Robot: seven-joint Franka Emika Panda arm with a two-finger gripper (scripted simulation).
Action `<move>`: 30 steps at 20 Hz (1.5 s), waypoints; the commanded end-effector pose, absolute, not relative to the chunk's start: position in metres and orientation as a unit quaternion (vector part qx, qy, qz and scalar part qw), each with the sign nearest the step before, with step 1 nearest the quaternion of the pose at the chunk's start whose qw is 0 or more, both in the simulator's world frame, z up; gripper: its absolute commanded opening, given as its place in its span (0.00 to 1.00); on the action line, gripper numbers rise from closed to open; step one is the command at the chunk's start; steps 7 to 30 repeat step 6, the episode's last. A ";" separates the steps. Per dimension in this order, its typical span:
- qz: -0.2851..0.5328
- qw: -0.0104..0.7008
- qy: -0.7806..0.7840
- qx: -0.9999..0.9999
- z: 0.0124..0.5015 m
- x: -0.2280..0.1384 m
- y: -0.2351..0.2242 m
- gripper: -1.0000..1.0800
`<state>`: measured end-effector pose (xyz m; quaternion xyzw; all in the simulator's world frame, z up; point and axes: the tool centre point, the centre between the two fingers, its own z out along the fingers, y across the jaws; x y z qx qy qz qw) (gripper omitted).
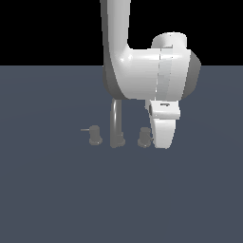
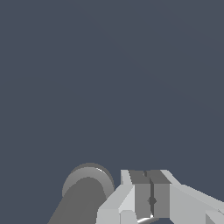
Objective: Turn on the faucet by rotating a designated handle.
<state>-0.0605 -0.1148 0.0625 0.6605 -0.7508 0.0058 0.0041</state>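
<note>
The faucet [image 1: 116, 124] stands on the grey floor, its slim arched spout between two stubby knobs. The handle [image 1: 144, 137] is the knob on the exterior view's right; the white gripper hand [image 1: 163, 127] is just to its right and hides most of its lever pin. The mirrored knob [image 1: 95, 135] has its pin pointing to the exterior view's left. In the wrist view my gripper [image 2: 151, 196] is shut, its fingers [image 2: 141, 192] pressed together with nothing between them. A grey cylinder, the handle [image 2: 87, 189], lies right beside the fingers; whether they touch cannot be told.
The flat blue-grey floor [image 1: 57, 199] extends all around the faucet. The white arm [image 1: 142, 71] hangs over the faucet from above and hides the top of the spout.
</note>
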 end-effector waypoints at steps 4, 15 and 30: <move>0.001 0.000 -0.734 0.679 0.063 -0.050 -0.061 0.00; 0.000 0.000 -0.732 0.681 0.063 -0.048 -0.054 0.00; 0.000 0.000 -0.732 0.681 0.063 -0.048 -0.054 0.00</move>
